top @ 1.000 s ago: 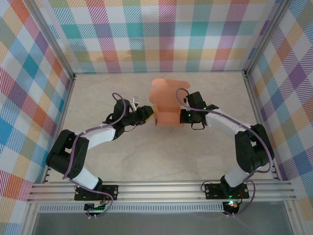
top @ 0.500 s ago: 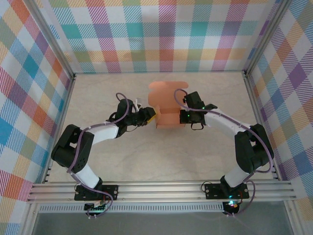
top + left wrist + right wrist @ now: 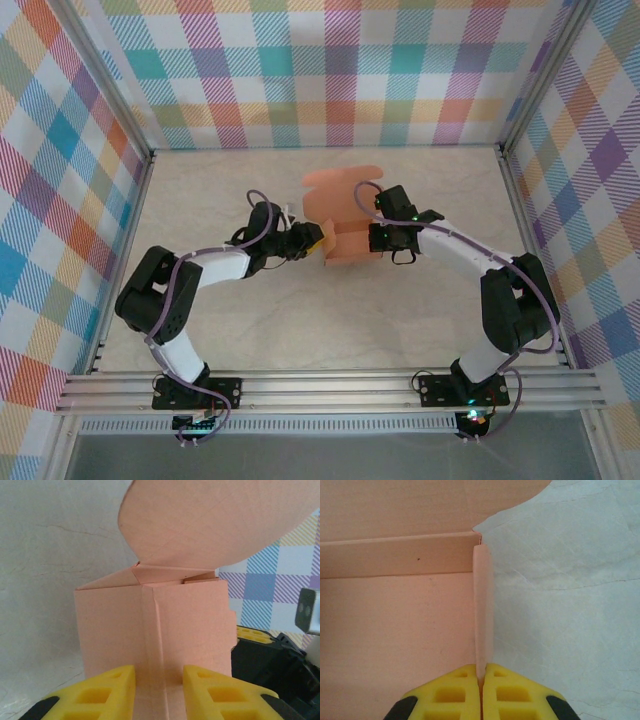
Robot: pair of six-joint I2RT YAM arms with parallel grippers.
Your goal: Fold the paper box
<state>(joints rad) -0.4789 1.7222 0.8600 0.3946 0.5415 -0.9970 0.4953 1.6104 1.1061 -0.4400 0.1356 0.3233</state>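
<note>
The paper box (image 3: 347, 205) is salmon-orange card, part folded, standing mid-table with a rounded flap raised at the back. My left gripper (image 3: 319, 243) is at its left wall. In the left wrist view its yellow fingers (image 3: 107, 690) stand apart, open, with a creased corner of the box (image 3: 190, 620) between them (image 3: 159, 680). My right gripper (image 3: 373, 238) is at the box's right side. In the right wrist view it (image 3: 481, 677) is shut on the thin upright side wall (image 3: 482, 610), with the box floor (image 3: 395, 630) to the left.
The beige tabletop (image 3: 300, 320) runs around the box. Plaid walls (image 3: 330, 70) close in the back and both sides. A metal rail (image 3: 330, 385) with the arm bases crosses the near edge.
My left gripper has moved down at the box's left wall. The box still has its rounded flap raised at the back. The right gripper has kept its hold.
</note>
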